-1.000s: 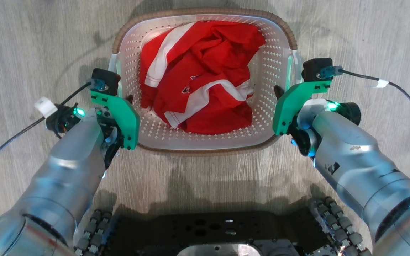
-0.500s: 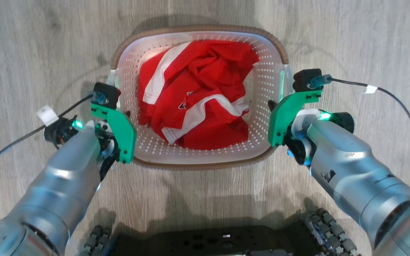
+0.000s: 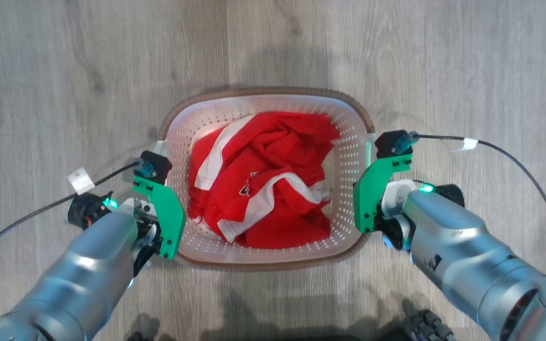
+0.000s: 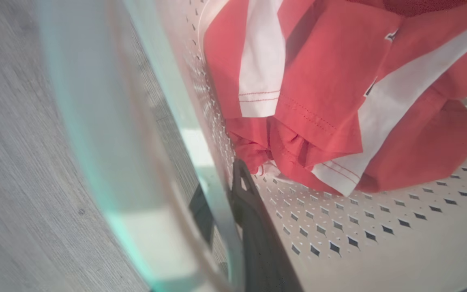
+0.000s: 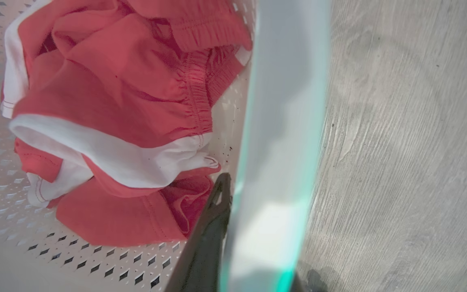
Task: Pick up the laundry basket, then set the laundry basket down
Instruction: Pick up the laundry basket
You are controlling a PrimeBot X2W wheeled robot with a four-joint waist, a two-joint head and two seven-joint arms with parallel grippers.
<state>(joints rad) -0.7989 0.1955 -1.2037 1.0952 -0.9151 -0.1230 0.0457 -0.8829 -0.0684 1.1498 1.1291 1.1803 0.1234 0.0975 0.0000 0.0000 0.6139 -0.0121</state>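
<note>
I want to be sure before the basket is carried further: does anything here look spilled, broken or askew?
Nothing stands out. The laundry basket looks undamaged, and the crumpled red and white garment lies wholly inside it, with no part hanging over the rim.

Under it all I see a pale grey wood-grain plank floor [image 3: 64, 71] — matte, evenly lit, with soft shadows across the boards.
</note>
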